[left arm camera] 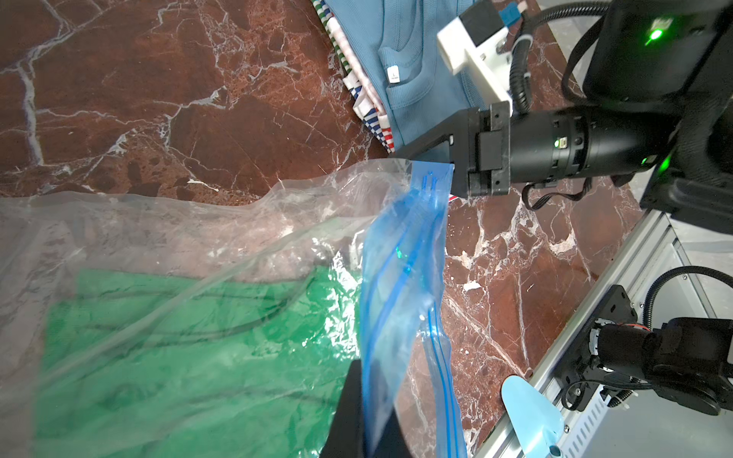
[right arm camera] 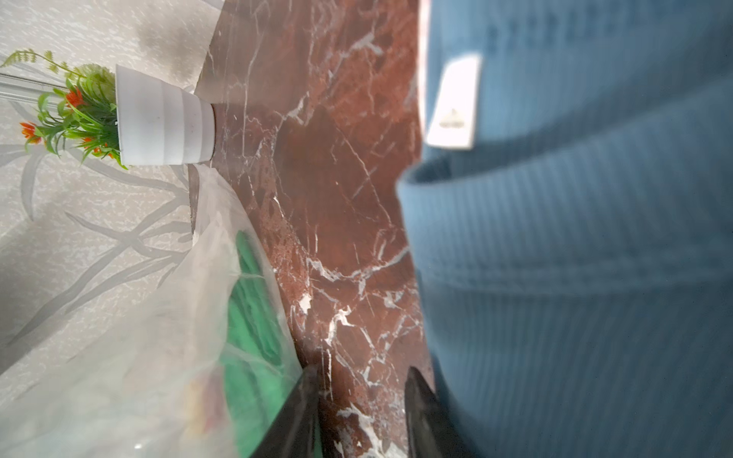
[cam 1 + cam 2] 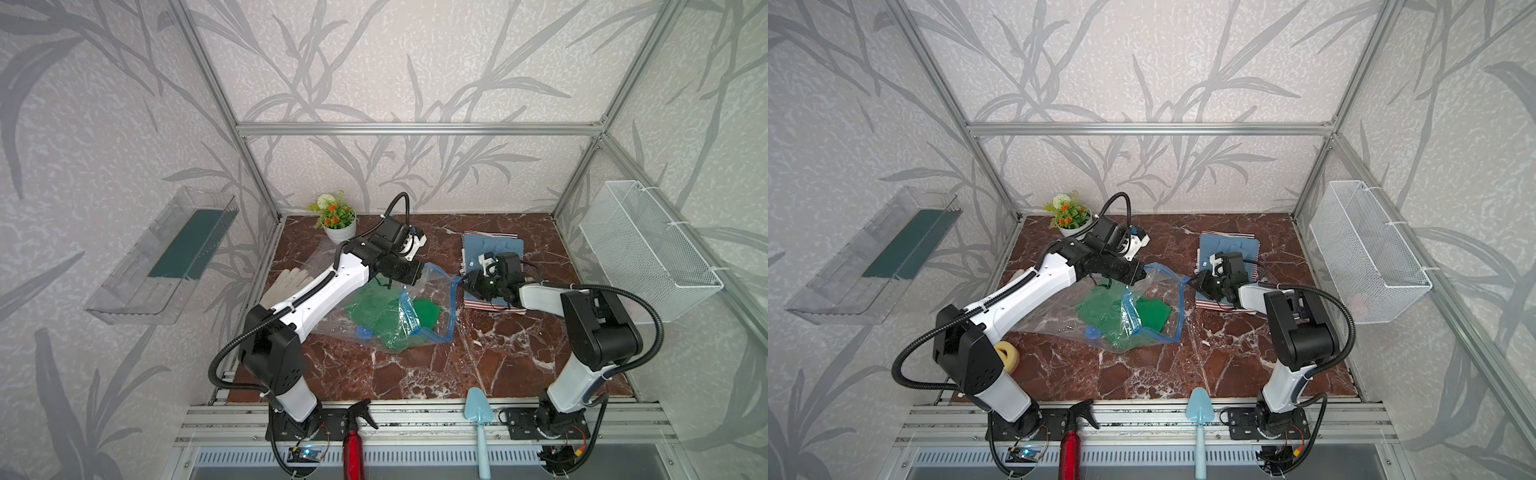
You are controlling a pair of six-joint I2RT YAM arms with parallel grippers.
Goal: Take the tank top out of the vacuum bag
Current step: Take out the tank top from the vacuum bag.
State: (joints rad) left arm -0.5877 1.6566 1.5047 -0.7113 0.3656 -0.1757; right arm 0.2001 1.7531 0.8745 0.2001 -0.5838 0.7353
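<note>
As seen nearest: one red spray bottle (image 3: 353,451), one blue trowel (image 3: 479,409). Mid-table: one vacuum bag (image 3: 436,293) with one green tank top (image 3: 370,313) inside. Left gripper (image 3: 419,277) clamped on its blue zip edge, right gripper (image 3: 464,283) parted at its corner. Farthest: one clothes stack (image 3: 494,245), one potted plant (image 3: 338,224).

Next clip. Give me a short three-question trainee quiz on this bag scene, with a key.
1. True or false: the green tank top lies wholly outside the vacuum bag.
2. The left pincer is: A) shut on the bag's blue zip strip; B) wide open above the bag; C) out of every view.
3. What stands at the table's far left corner?
Key: 1 false, it is inside the bag; 2 A; 3 a potted plant.
</note>
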